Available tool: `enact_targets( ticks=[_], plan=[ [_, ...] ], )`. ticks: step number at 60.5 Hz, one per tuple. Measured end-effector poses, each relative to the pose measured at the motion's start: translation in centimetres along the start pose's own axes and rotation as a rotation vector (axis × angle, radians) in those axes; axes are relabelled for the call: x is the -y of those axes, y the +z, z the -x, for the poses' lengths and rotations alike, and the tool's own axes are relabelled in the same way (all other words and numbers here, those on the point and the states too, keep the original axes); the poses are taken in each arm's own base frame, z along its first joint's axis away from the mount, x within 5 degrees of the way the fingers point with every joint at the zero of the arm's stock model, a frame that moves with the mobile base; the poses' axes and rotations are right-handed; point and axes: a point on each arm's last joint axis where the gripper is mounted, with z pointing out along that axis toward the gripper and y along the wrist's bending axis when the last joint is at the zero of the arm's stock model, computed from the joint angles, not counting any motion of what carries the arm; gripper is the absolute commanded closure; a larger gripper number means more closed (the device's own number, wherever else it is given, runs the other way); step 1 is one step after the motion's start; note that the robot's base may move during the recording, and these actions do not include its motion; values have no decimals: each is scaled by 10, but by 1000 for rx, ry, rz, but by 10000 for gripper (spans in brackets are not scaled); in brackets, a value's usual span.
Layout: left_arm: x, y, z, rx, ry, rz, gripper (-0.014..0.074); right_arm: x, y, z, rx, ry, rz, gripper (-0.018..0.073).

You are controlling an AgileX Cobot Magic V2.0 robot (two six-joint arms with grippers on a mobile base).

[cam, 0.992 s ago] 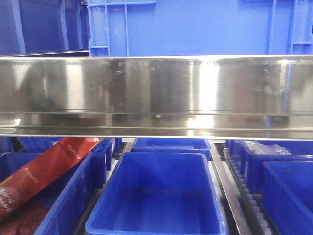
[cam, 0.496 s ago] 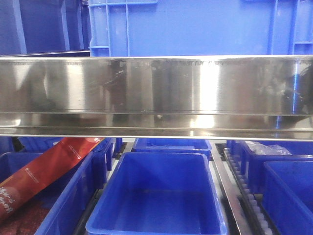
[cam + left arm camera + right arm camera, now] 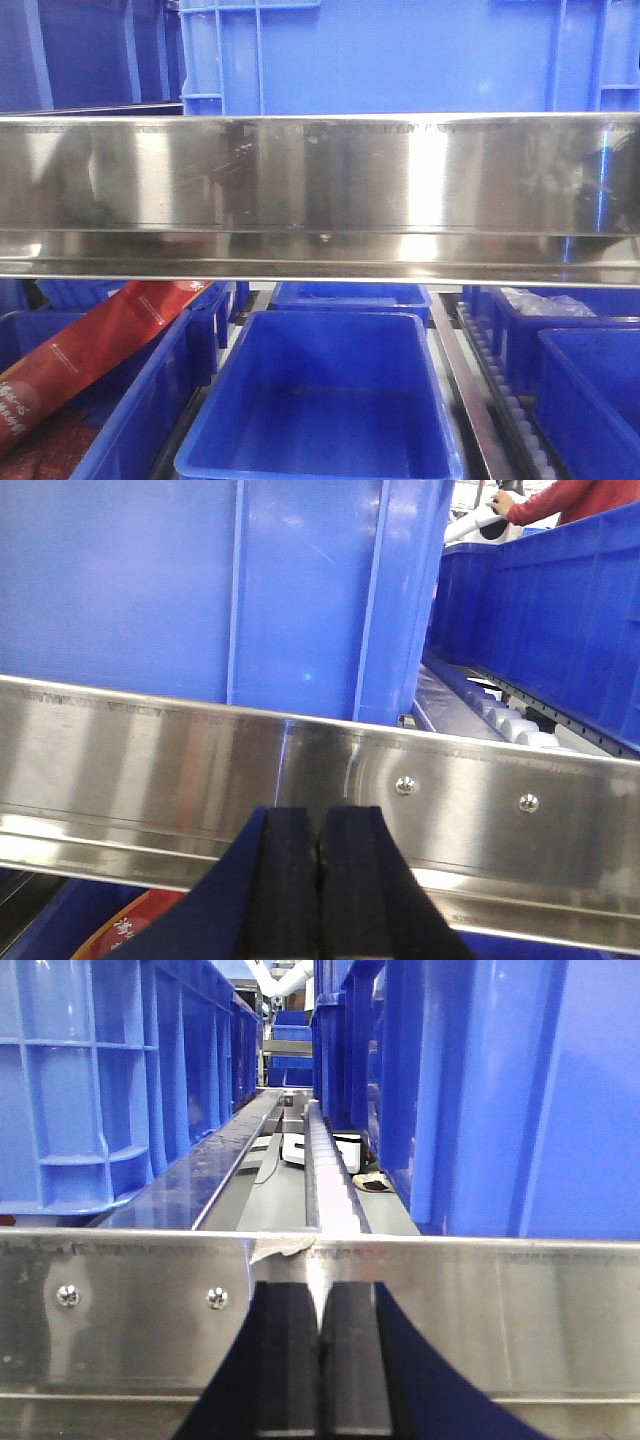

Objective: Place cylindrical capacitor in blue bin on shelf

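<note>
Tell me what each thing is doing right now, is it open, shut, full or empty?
left gripper: shut, holding nothing, facing the shelf rail.
right gripper: shut, holding nothing.
middle blue bin: open on top, empty.
red packet: leaning tilted in the left blue bin.
shelf: shiny front rail, big blue crate standing on top.
capacitor: not in sight.

- front view faces the shelf (image 3: 320,190) rail close, level, blue bins (image 3: 320,400) beneath.
- both wrist views look forward over shut end effectors at that same rail.
</note>
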Motion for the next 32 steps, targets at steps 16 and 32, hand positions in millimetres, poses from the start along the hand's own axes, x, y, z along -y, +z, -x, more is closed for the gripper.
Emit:
enact_targets(
  ticks=[16, 32],
  plan=[
    [0, 0, 0, 0, 0, 0, 707, 0, 0, 0, 0, 0, 0, 727],
    [0, 0, 0, 0, 0, 0, 707, 0, 0, 0, 0, 0, 0, 727]
  ],
)
